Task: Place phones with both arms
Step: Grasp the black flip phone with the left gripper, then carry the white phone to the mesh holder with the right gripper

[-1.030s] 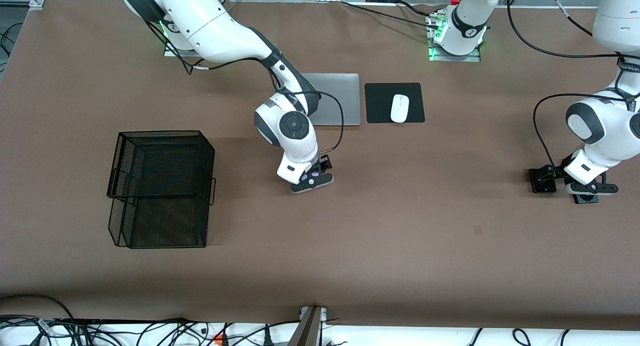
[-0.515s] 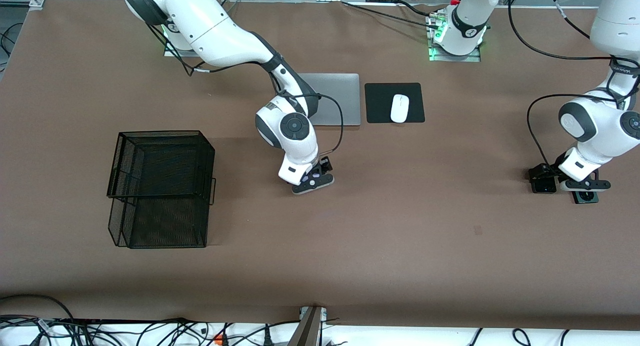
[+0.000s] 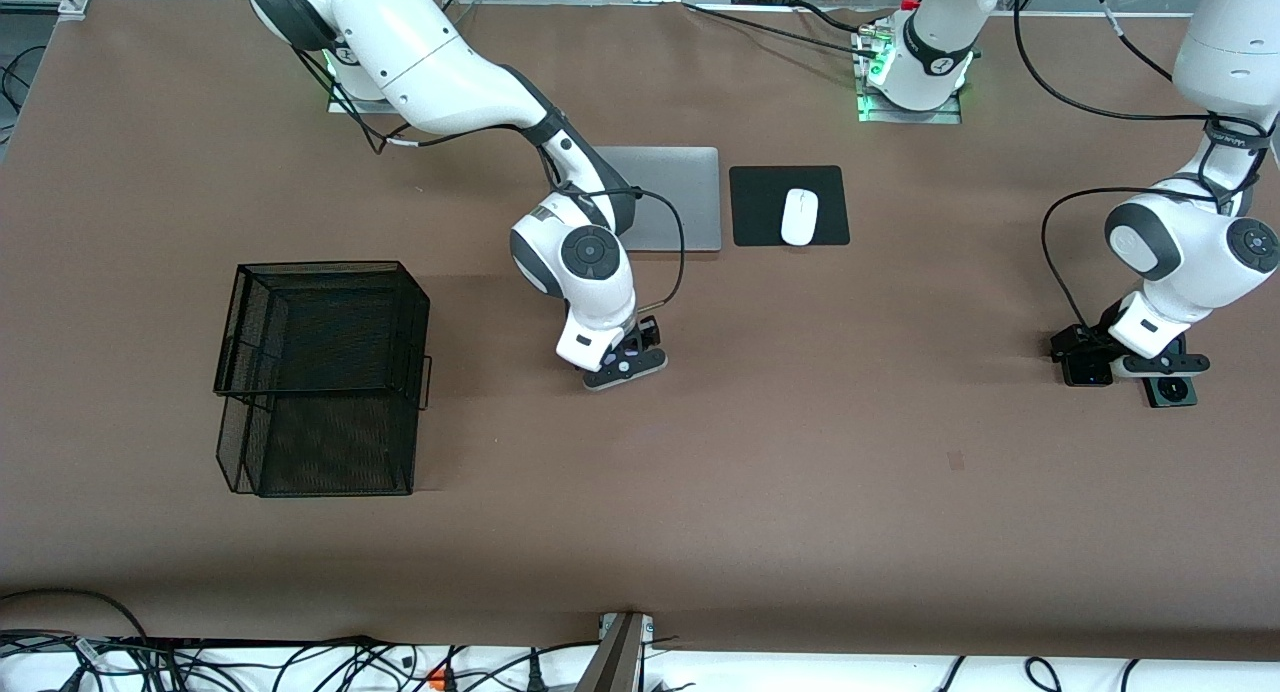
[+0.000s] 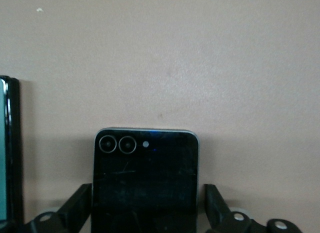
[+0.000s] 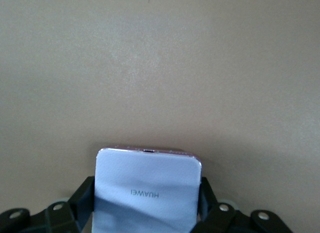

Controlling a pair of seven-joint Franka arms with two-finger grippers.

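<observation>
Right gripper [image 5: 145,213] pinches the pale lilac squarish phone [image 5: 146,193] at frame centre; left gripper [image 4: 147,215], at frame right, straddles the black squarish phone [image 4: 145,178] with a slight gap.

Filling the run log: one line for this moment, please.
left pincer: astride black phone | right pincer: shut on lilac phone | green phone: on table

The table [image 3: 800,492] wears a matt brown covering, faintly mottled. The black phone [image 4: 145,183] is glossy glass (fine scratches catch the light), the lilac phone [image 5: 147,193] smooth and satin. The basket [image 3: 320,372] is black wire mesh, the laptop [image 3: 680,197] brushed silver metal.
</observation>
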